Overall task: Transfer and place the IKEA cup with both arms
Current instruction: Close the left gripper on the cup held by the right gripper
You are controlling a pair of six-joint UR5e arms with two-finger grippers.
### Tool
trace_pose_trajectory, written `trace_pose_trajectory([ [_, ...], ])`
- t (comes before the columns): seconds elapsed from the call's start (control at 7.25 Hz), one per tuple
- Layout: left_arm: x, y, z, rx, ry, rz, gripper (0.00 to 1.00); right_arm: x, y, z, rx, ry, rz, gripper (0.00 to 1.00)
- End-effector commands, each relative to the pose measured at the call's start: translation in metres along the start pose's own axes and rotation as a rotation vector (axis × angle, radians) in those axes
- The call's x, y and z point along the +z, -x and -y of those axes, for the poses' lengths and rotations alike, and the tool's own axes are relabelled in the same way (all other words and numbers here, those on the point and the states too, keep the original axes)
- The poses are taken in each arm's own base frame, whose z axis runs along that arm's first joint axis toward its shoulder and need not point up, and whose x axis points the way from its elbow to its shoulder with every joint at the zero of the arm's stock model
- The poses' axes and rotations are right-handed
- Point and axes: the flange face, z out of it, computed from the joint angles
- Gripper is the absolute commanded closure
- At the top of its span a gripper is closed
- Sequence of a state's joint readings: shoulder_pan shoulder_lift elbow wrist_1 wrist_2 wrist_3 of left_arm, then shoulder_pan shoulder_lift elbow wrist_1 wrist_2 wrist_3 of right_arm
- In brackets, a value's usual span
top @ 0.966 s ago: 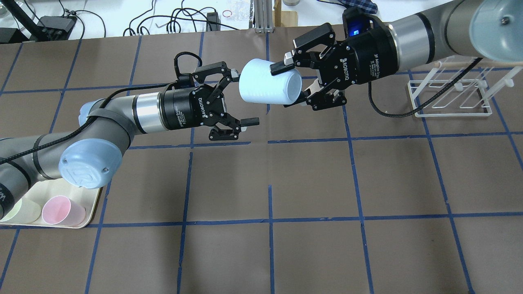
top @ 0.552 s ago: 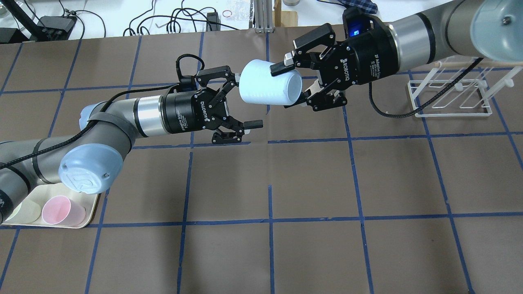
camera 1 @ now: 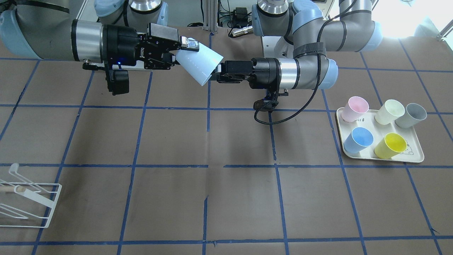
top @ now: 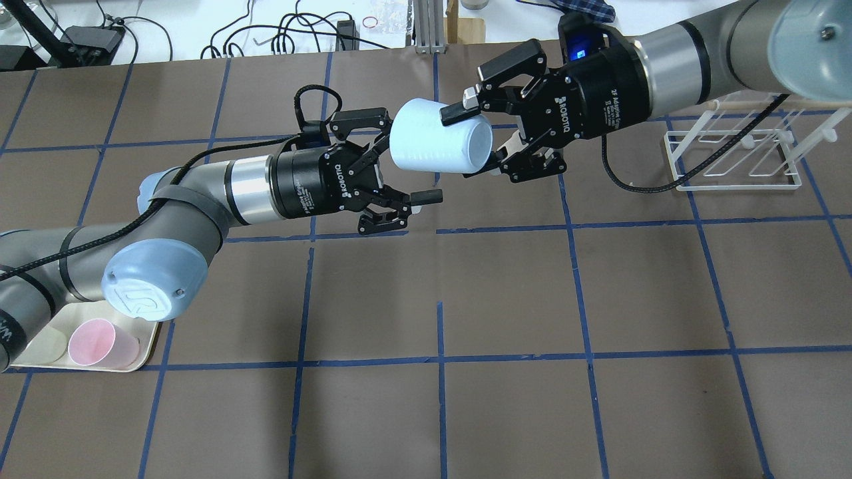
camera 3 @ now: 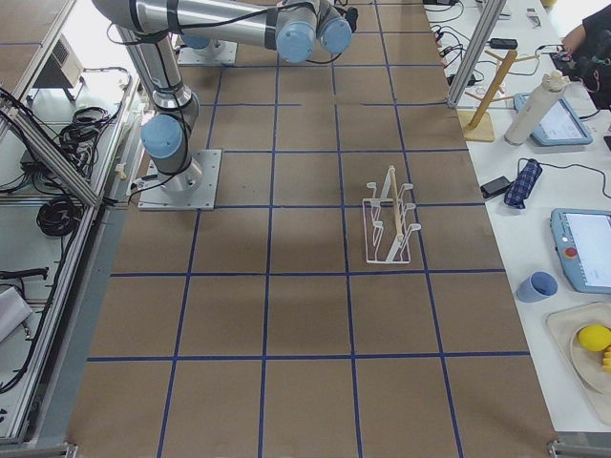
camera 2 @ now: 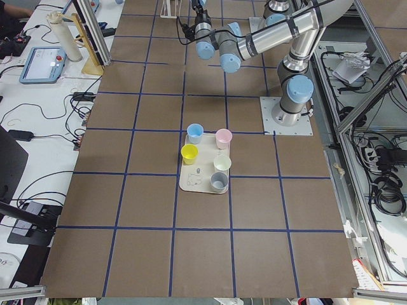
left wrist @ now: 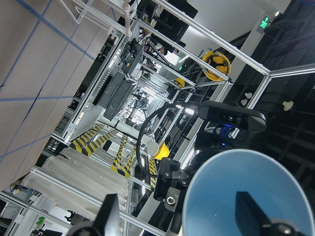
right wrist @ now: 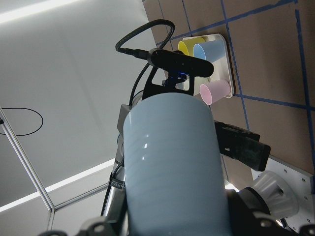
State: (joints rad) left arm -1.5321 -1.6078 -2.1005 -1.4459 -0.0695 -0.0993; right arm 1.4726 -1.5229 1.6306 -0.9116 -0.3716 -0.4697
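One pale sky-blue plastic tumbler (top: 426, 143), tapered and without a handle, hangs on its side in the air over the middle of the bench, well away from both ends. The black two-finger right gripper (top: 464, 143) (the one lit by a blue light) is clamped across the tumbler's narrow base end, a finger on each side. The wide mouth points at the black two-finger left gripper (top: 411, 160), whose jaws are spread wide. One fingertip sits just at the rim, though whether it touches cannot be told. The left wrist view looks straight into the blue hollow.

Toward the bench's left end lies a cream rectangular tray (camera 1: 410, 157) holding five upright plastic cups: a pink cup (camera 1: 357, 108), a pale cream cup (camera 1: 389, 111), a grey cup (camera 1: 410, 115), a deeper blue cup (camera 1: 359, 140) and a yellow cup (camera 1: 389, 145). Toward the right end stands a white wire rack (top: 732, 159).
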Motion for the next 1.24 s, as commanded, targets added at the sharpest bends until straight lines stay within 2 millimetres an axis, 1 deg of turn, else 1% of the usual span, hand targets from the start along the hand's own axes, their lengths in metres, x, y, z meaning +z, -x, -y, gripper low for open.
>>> trace_pose_trajectory([
  [0.0,-0.006,-0.003,0.002,0.030,-0.011,-0.008,0.64,0.000,0.000,0.000,0.002,0.000,0.002,0.35],
  [0.14,-0.004,-0.003,0.002,0.032,-0.007,-0.008,0.93,0.000,0.000,0.000,0.005,0.000,0.004,0.17],
  [0.28,-0.003,-0.003,0.001,0.034,-0.005,-0.008,1.00,0.000,0.000,-0.001,0.006,0.001,0.004,0.00],
  [0.55,-0.003,-0.006,-0.002,0.041,-0.005,-0.008,1.00,0.012,0.002,-0.003,0.003,0.022,-0.001,0.00],
  [0.83,-0.004,-0.011,-0.007,0.054,-0.008,-0.008,1.00,0.011,0.004,-0.002,-0.004,0.019,-0.002,0.00],
  [1.1,-0.011,-0.013,-0.007,0.056,-0.022,-0.004,1.00,0.006,0.009,0.000,-0.013,0.004,0.001,0.00],
])
